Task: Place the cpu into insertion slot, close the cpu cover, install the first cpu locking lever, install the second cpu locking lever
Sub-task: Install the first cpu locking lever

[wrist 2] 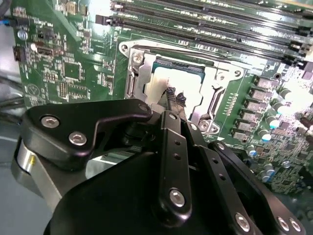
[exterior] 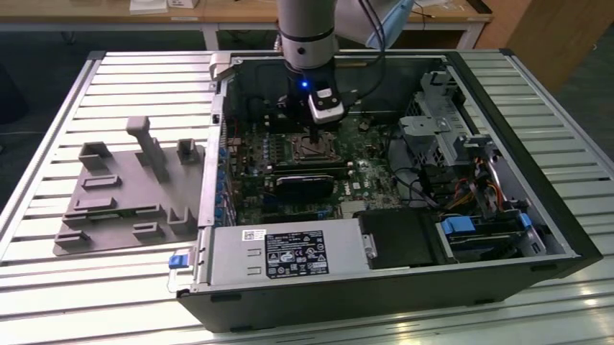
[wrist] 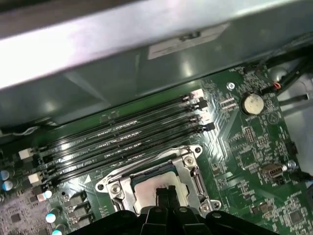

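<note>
Seated in the socket on the green motherboard (wrist 2: 73,73), the cpu (wrist 2: 164,81), pale silver top facing up, visible in both wrist views. Framed around it, the cpu cover (wrist 2: 215,81), a silver plate with a cut-out centre, lying flat over the socket edges with the chip showing through the opening. Directly above the chip's middle, the gripper (wrist 2: 176,98), black fingertips drawn together with barely a gap and pointing down at the metal top; whether touching it or just clear of it, cannot tell. Nothing seen gripped between the tips. Same arrangement in the first wrist view: cpu (wrist: 154,186) inside the cover (wrist: 193,169), closed fingertips (wrist: 166,193) over its centre. Just beside the socket, a bank of long black memory slots (wrist: 122,139) running parallel to one edge of the cover, and further off a round coin battery (wrist: 253,103). In the exterior view, the arm (exterior: 307,36) reaching straight down into an open black computer case (exterior: 384,295) lying on its side on a slatted metal table (exterior: 86,295). Lower in the case, a black graphics card (exterior: 307,183), then a grey power supply (exterior: 287,251) near the front wall. On the table toward the exterior view's left, well apart from the case, a grey moulded fixture tray (exterior: 125,194).
</note>
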`<state>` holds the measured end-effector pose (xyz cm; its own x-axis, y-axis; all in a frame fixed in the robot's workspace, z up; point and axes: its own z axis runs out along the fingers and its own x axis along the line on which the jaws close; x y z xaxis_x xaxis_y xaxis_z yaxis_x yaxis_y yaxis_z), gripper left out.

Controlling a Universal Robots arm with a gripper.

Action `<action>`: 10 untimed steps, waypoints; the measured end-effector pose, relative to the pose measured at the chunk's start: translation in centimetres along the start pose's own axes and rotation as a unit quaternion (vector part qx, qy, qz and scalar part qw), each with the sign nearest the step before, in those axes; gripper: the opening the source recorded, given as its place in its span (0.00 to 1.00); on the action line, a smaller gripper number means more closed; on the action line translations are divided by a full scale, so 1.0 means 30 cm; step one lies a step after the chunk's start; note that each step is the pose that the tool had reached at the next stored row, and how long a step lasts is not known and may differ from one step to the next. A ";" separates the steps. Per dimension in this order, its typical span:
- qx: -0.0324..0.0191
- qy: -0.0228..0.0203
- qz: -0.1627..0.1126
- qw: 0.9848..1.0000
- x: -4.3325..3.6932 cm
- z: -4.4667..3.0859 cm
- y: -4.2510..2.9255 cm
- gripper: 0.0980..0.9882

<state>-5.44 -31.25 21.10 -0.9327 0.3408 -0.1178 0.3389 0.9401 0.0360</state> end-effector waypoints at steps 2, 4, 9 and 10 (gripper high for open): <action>-0.001 0.000 -0.011 1.000 0.000 0.001 0.000 0.00; -0.002 0.001 -0.019 1.000 -0.001 0.002 -0.002 0.00; -0.002 0.001 -0.027 1.000 -0.001 0.000 -0.007 0.00; -0.002 0.001 -0.027 1.000 -0.002 -0.003 -0.007 0.00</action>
<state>-5.46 -31.46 21.18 -0.9497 0.2902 -0.1180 0.2881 0.9570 0.0343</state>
